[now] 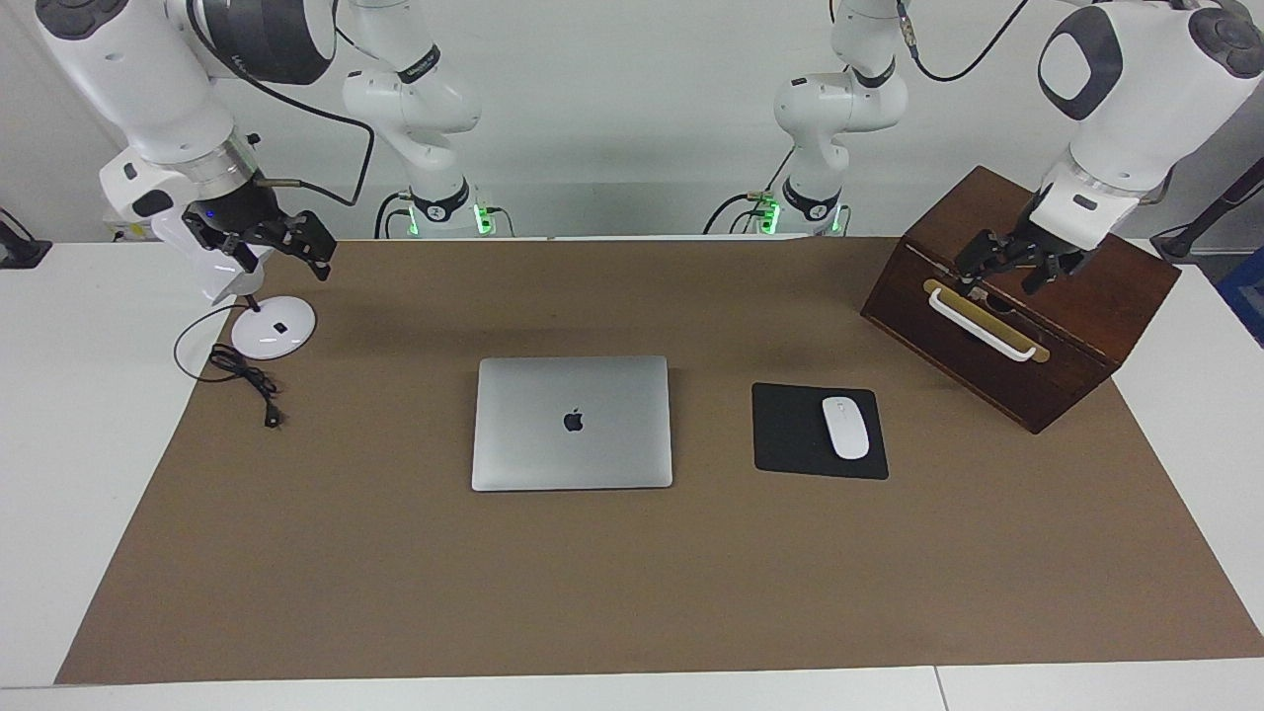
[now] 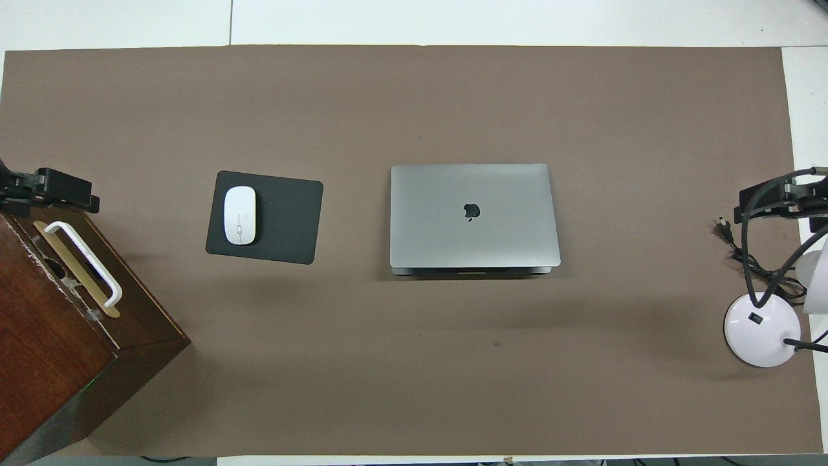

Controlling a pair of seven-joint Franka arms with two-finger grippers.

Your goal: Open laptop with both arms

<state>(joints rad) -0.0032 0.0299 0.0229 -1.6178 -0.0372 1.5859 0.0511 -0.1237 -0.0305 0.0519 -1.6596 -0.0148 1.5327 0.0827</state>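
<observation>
The laptop is seen lying flat and closed on the brown mat, near the middle of the table, with its lid uppermost and the black logo showing; its hinge edge cannot be told from its opening edge with certainty. No gripper is touching it. The left gripper is held up in the air over the brown wooden box at the left arm's end of the table, just above the box's white handle; its jaws are spread wide and nothing is held between them. The right gripper is held up over the edge of the mat at the right arm's end of the table, above the white round lamp base and its coiled black cable; its jaws are spread wide, and nothing is seen held in them. The laptop is well apart from both sets of jaws, lying between them and lower than both. Between the laptop and the left gripper's jaws a black mouse pad is laid on the mat, and a white mouse is resting on it, at the side of the pad toward the box. In the overhead view only the tips of the two grippers are seen at the edges, each well clear of the laptop.
</observation>
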